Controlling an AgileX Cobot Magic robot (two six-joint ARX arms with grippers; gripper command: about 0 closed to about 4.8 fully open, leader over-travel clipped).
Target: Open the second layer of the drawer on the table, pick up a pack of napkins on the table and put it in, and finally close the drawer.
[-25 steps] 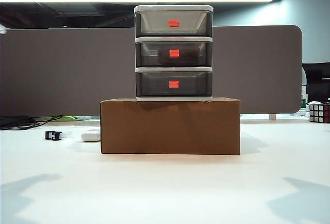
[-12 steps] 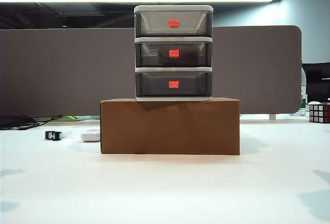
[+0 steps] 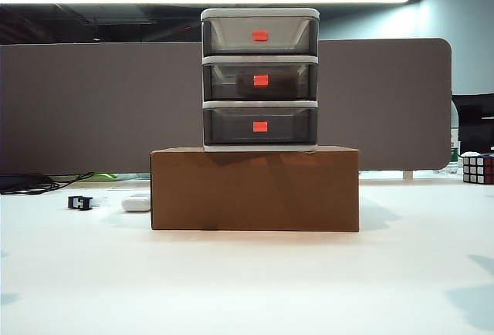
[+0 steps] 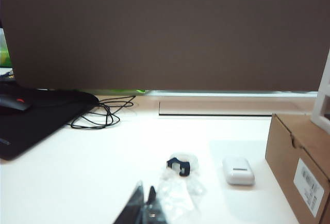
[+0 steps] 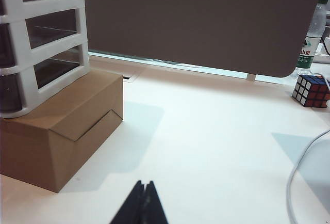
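Seemingly near the end of the job. All three smoky grey translucent drawers of the small white-framed cabinet (image 3: 260, 79) sit flush, closed, each with one red-orange tab handle. Through the front of the middle drawer (image 3: 260, 80) a dark rectangular mass shows; judged to be the pack of napkins (image 3: 266, 84) already inside, though the tint hides any detail. No pack lies on the white worktop (image 3: 247, 281). If that reading holds, opening, loading and closing are done and nothing is left.

Cabinet stands on one brown cardboard box (image 3: 255, 189), centre of the worktop.

Neither arm appears in the exterior view. Left gripper (image 4: 144, 206): dark fingers nearly closed, on something thin, above the worktop on the cabinet's left side. Right gripper (image 5: 145, 203): fingers together and empty, above bare worktop to the right of the box.

Count: one cabinet, three drawers, three handles, one box. Loose items left of the box: one small white oval case (image 4: 237, 171), one small black clip (image 4: 179, 165), one crumpled clear wrapper (image 4: 178, 193). Far right: one colour cube (image 5: 311, 90), one water bottle (image 5: 311, 43).
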